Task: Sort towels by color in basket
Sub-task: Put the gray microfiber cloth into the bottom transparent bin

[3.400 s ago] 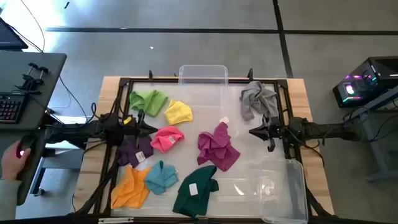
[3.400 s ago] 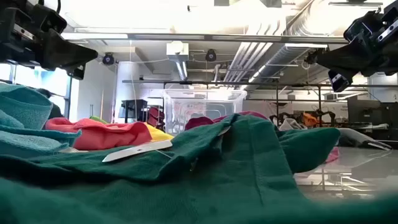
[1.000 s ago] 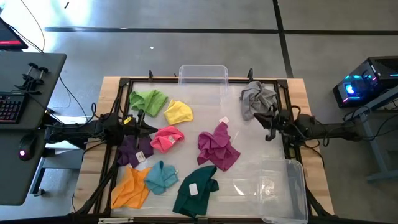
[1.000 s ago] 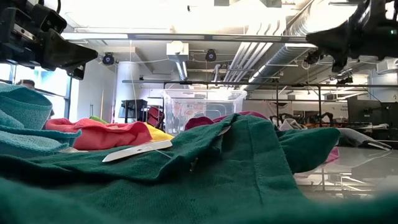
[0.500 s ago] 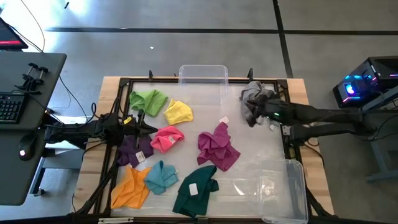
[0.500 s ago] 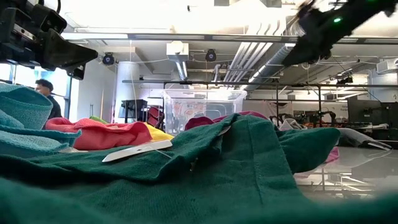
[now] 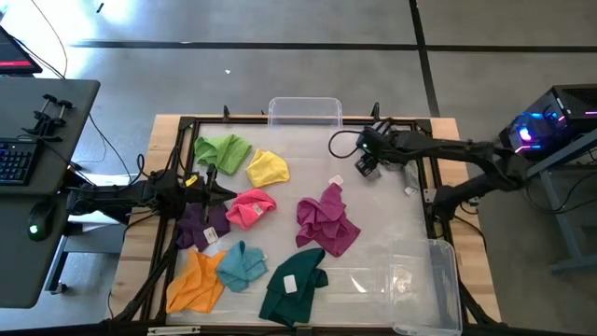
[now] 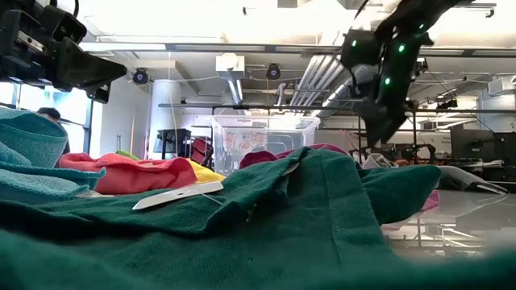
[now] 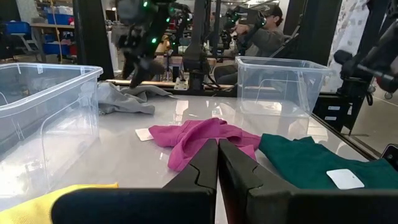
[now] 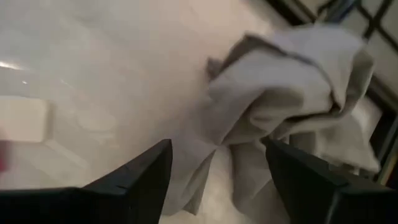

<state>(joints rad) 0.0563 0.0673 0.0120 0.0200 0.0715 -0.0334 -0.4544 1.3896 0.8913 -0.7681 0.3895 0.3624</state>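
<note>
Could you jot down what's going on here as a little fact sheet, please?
Working arm: right gripper, open, above the grey towel
Waiting arm: left gripper, shut, at the table's left side
Other towels: eight, loose on the table
Clear bins: one at the far edge, one at the near right corner
In the bins: no towel yet

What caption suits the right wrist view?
Open right gripper poised above the crumpled grey towel on the table.
</note>
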